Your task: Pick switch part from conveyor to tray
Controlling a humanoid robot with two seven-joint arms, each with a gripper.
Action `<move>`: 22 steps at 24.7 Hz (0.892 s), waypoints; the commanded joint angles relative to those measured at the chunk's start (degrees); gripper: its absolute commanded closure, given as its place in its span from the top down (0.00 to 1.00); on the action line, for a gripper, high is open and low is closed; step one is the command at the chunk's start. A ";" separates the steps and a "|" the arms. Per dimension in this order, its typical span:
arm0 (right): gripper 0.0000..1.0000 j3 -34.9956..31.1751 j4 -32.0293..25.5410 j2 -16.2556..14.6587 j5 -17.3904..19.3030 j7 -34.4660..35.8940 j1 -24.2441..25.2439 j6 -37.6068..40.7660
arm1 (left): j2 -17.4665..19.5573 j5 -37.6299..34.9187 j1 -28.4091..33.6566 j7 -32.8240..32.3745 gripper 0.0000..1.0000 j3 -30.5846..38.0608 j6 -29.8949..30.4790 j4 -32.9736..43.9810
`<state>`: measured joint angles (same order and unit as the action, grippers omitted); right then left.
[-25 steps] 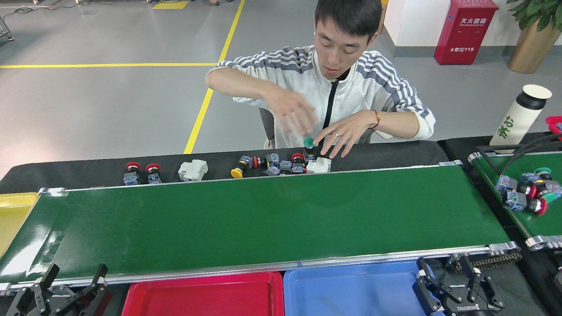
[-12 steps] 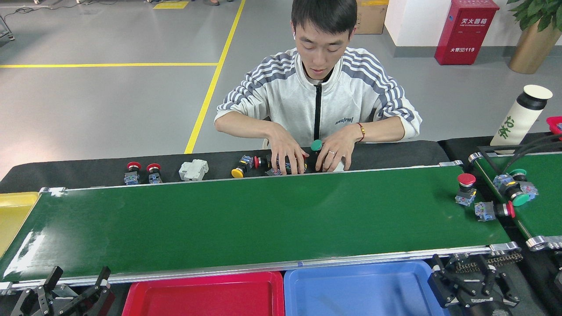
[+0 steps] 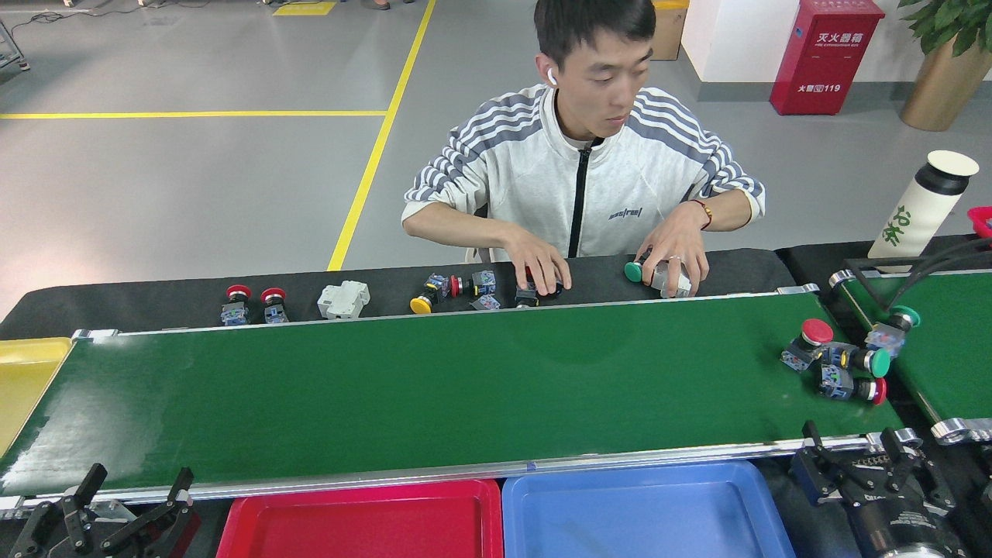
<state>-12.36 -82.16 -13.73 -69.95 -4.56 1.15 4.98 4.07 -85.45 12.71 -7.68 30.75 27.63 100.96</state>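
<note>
Conveyor [image 3: 434, 387] spans the view, glossy green, silver rails. Three switch parts bunched at its right end: red mushroom-head switch [image 3: 806, 342] lying tilted, green-capped switch [image 3: 856, 359] on its side just beside it, small red-capped switch [image 3: 852, 387] nearer my edge, touching or nearly touching the green one. All three sit on the belt, none in a tray.

My right gripper [image 3: 852, 449] sits just below the near rail at that end, fingers spread wide, holding nothing, near the cluster but clear of it. My left gripper [image 3: 132, 492] is low at the left corner under the rail, fingers also spread wide and empty, well apart from the parts.

Red tray [image 3: 356, 519] and blue tray [image 3: 635, 511] sit side by side along my edge of the belt. Yellow tray [image 3: 23, 380] at the left end.

Second green belt [image 3: 953, 349] on the right carries another green-capped switch [image 3: 891, 329] near its edge.

Person [image 3: 581, 178] sits across the belt, both hands on loose switches on the black tabletop [image 3: 155, 298]. White bottle [image 3: 922, 205] far right.
</note>
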 commanded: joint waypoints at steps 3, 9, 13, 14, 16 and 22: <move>0.98 -0.30 2.79 -0.69 0.16 -0.62 -4.75 0.12 | 0.06 0.20 -0.49 0.65 1.00 -0.16 -0.21 0.73; 0.98 2.43 3.41 -0.16 -0.02 -0.80 -5.10 0.12 | -0.47 0.11 -0.05 0.65 1.00 -0.60 -0.30 0.73; 0.98 4.01 4.55 0.54 -0.10 -0.80 -5.28 0.03 | -0.82 0.02 -0.05 0.65 1.00 -0.60 -0.74 0.20; 0.98 4.62 5.08 0.98 -0.10 -0.80 -5.54 0.03 | -0.82 0.02 -0.05 0.65 1.00 -0.60 -0.82 0.11; 0.98 6.03 5.34 1.86 -0.19 -0.80 -6.77 0.03 | -1.08 0.02 -0.05 0.65 1.00 -0.69 -0.82 0.11; 0.98 9.02 7.28 3.27 -0.45 -0.80 -9.50 -0.06 | -1.17 0.02 -0.41 0.65 1.00 -0.60 -0.91 0.02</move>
<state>-3.34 -74.79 -10.39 -70.32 -5.34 -7.06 5.12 2.73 -85.44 12.73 -7.49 30.01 26.96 100.54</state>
